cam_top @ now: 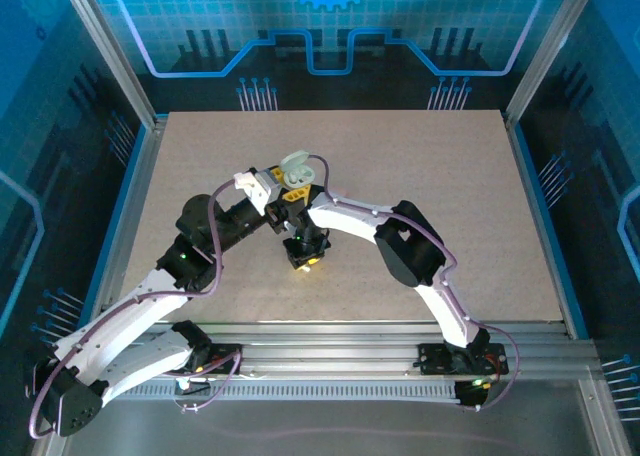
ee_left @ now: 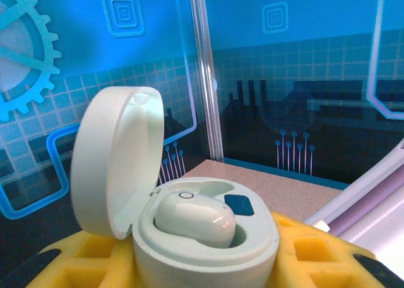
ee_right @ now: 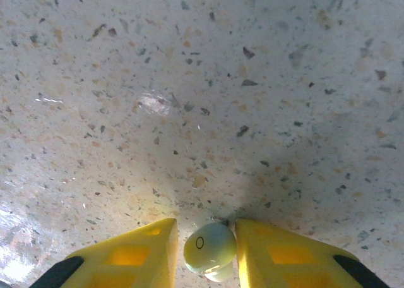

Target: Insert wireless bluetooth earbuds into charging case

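Near the middle of the table (cam_top: 450,176), my left pincer (cam_top: 285,184) holds the round mint-white plastic charging case (ee_left: 208,250) with its lid up. One small shiny mint-white earbud (ee_left: 196,220) already sits inside; the hole (ee_left: 238,205) beside it looks empty. My right pincer (ee_right: 206,239) is narrow around a second pale mint-white earbud (ee_right: 209,245) down by the table. That one must go in next. I cannot tell if it is squeezed tight or lifted, and its bottom is cut off.
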